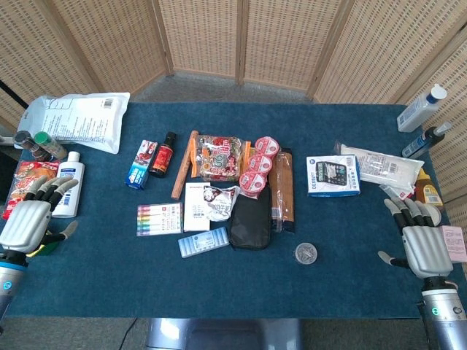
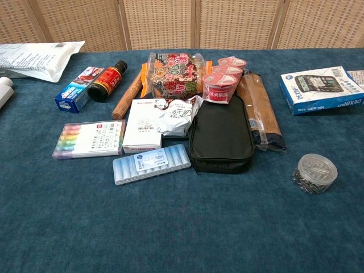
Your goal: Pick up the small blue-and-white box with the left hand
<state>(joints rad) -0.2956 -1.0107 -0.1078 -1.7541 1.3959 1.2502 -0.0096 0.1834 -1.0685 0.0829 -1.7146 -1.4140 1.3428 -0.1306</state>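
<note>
A small pale-blue box with a white label (image 1: 203,242) lies flat near the front of the blue cloth, just left of a black pouch (image 1: 250,217); the chest view shows this box (image 2: 151,163) in front of a white packet. My left hand (image 1: 28,222) hovers at the table's left edge, well to the left of the box, fingers spread and holding nothing. At the right edge my right hand (image 1: 417,244) is also spread and holds nothing. Neither hand shows in the chest view.
A highlighter pack (image 1: 159,218) lies between my left hand and the box. A white bottle (image 1: 67,184) and a snack bag (image 1: 29,175) are beside the left hand. A blue-and-white calculator box (image 1: 333,176) and a round clear tub (image 1: 306,253) lie to the right.
</note>
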